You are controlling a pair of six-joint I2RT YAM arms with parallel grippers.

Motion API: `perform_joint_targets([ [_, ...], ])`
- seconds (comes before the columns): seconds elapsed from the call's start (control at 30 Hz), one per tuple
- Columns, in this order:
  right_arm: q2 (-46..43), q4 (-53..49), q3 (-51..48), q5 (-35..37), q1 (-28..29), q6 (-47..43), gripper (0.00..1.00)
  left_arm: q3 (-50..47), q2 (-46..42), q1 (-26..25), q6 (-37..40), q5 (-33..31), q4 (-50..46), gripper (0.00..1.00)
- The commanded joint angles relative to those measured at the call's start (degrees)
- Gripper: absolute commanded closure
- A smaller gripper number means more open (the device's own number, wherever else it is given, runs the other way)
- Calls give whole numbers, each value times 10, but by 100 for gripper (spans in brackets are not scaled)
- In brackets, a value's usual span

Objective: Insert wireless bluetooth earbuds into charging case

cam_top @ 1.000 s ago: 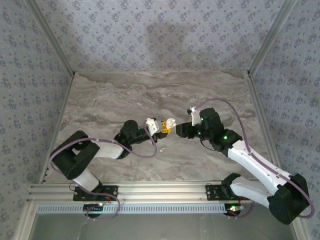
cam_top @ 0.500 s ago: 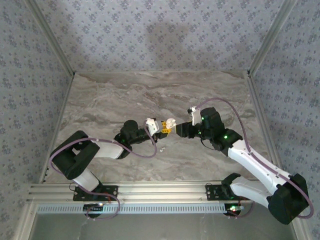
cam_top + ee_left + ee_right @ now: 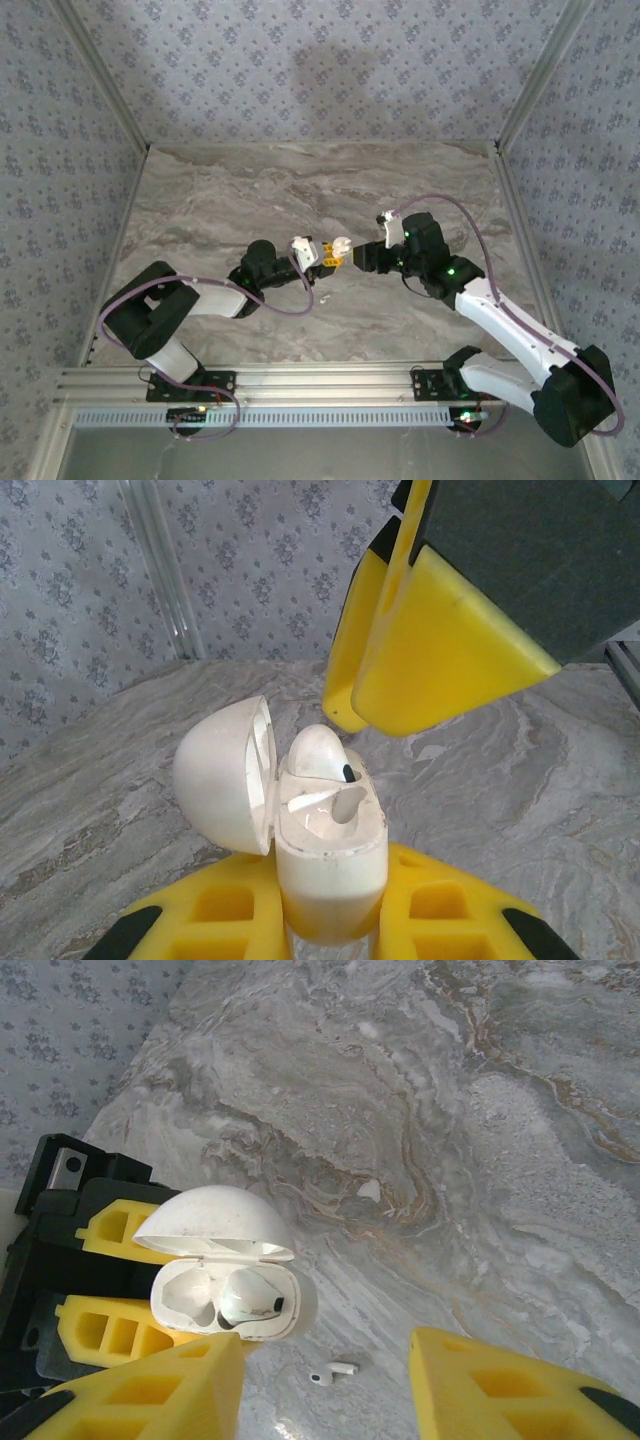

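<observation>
Case of glossy white plastic [image 3: 330, 850] (lid open, one white curved earbud [image 3: 318, 755] inside) sits pinched in the left gripper [image 3: 330, 925], mid-table. Right gripper [image 3: 325, 1380] is spread; second white earbud [image 3: 335, 1371] lies on grey marble table [image 3: 560, 1140] near the case.

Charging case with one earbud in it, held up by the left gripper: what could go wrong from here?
1. The seated earbud stands proud of the rim of the charging case; it may not be fully home and could tip out if jolted.
2. The loose earbud lies flat on the table; the open right gripper may nudge it away rather than pinch it.
</observation>
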Motion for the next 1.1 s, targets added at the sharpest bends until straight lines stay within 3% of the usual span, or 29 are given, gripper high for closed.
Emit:
perform_joint_targets([
  [0.0,0,9,23,-17,-4,-9,51,9,-18,3,-10,13,19,84],
  [0.33,-26,-60,33,1,0,19,52,-5,-17,22,-38,-16,14,84],
  [0.67,-48,-143,59,85,55,6,54,-43,-33,56,-100,-48,8,84],
  [0.87,-36,-151,78,76,62,-77,54,-72,-59,77,-133,-70,-5,84],
  [1.07,-10,-167,103,39,76,-237,53,-94,-90,95,-163,-96,-29,84],
])
